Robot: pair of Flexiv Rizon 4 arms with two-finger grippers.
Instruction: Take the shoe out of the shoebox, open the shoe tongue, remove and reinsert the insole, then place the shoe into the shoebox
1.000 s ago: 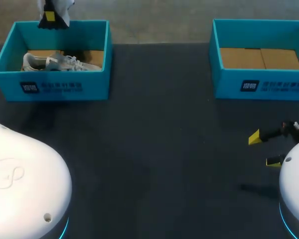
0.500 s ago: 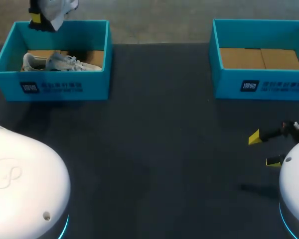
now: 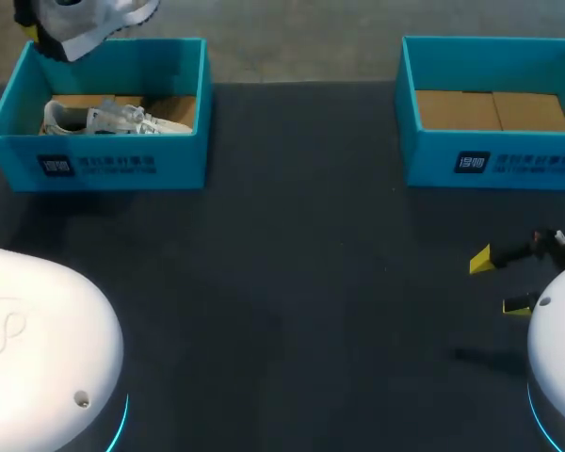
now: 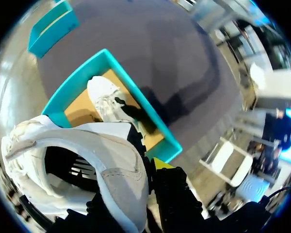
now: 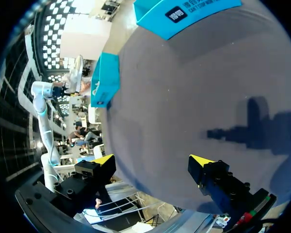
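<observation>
The left end effector is clamped on a white shoe at its heel collar, above the left shoebox's far rim, its long axis roughly left-right. The right end effector hangs wide apart and bare over the table.

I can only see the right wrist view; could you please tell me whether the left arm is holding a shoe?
Observer: Yes, the left end effector is shut on a white shoe, raised clear of the left shoebox.
Operator: Thank you. Is anything lying inside that box?
Observer: Yes, a second shoe lies on its cardboard floor.
</observation>
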